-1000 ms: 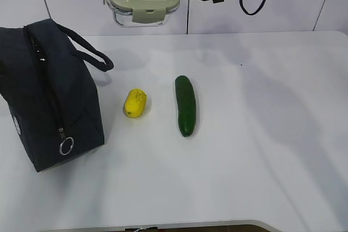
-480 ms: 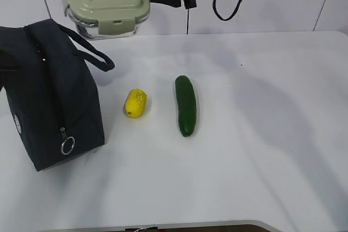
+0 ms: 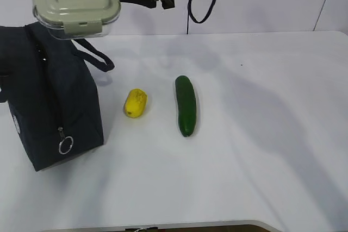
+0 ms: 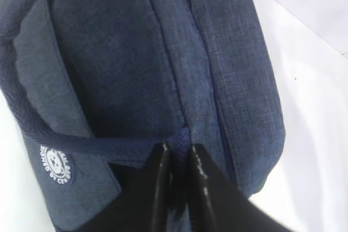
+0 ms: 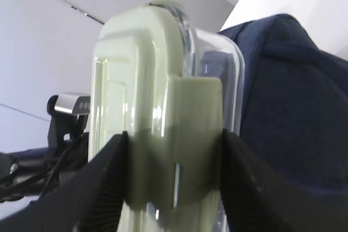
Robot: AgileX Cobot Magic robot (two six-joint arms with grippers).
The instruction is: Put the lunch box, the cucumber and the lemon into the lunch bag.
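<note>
Your right gripper (image 5: 173, 172) has its fingers clamped on the lunch box (image 3: 73, 1) at one short end, holding it level in the air over the top of the lunch bag (image 3: 49, 99), which stands at the left edge of the table (image 3: 261, 134). Your left gripper (image 4: 178, 158) has its fingers nearly together against the bag's fabric at the zipper seam; you cannot tell whether they pinch it. The lemon (image 3: 135, 103) and cucumber (image 3: 185, 105) lie side by side mid-table, apart
</note>
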